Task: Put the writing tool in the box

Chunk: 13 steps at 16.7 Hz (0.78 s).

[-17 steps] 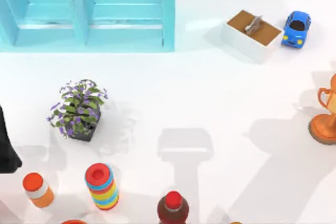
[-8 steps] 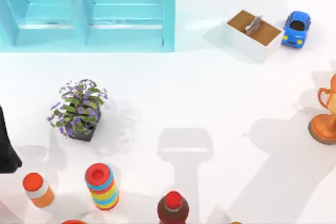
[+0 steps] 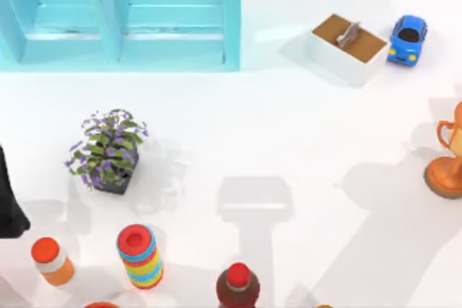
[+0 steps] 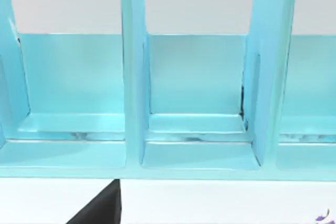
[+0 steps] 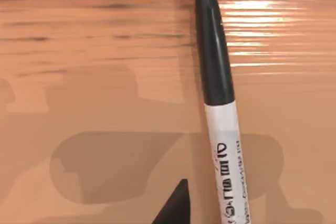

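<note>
Right wrist view looks straight down on the writing tool [image 5: 220, 108], which lies flat on a glossy orange-brown wooden surface streaked with darker grain; a slim marker, round and smooth, its black cap long and tapering to a fine point, its white barrel carrying black print. A dark wedge of the right claw [image 5: 176, 205] juts in just beside the barrel, and whether that claw is spread or clenched I cannot tell. My judgement is that the step in hand is the approach for the pick: the claw should settle with one finger on each side of the barrel, across its length and near the middle so the pen does not tip, and close gently, since a smooth round barrel can roll or squirt out. The box [image 3: 346, 47] sits at the table's far right in the top view, white-walled, brown inside, a small grey piece at its middle, just beside a blue toy car [image 3: 408, 39]. The left arm [image 3: 10, 200] is parked at the left edge; its claw's state I cannot tell.
</note>
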Each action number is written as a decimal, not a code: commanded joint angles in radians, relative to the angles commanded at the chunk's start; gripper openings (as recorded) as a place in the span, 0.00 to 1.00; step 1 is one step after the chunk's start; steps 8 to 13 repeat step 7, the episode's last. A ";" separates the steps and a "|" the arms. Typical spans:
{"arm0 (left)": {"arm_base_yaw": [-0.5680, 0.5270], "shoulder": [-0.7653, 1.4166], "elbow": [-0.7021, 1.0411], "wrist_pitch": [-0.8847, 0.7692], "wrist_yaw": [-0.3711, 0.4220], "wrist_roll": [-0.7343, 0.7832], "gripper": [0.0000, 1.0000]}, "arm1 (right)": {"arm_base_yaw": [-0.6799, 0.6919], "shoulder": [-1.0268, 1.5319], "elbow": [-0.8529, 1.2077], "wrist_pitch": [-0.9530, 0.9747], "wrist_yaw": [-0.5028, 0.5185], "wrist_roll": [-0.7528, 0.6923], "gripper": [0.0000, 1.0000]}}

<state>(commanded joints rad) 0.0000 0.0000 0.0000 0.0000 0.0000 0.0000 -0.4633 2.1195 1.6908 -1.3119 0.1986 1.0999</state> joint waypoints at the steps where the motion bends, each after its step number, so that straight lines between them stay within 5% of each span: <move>1: 0.000 0.000 0.000 0.000 0.000 0.000 1.00 | 0.000 0.000 0.000 0.000 0.000 0.000 0.98; 13: 0.000 0.000 0.000 0.000 0.000 0.000 1.00 | 0.000 0.000 0.000 0.000 0.000 0.000 1.00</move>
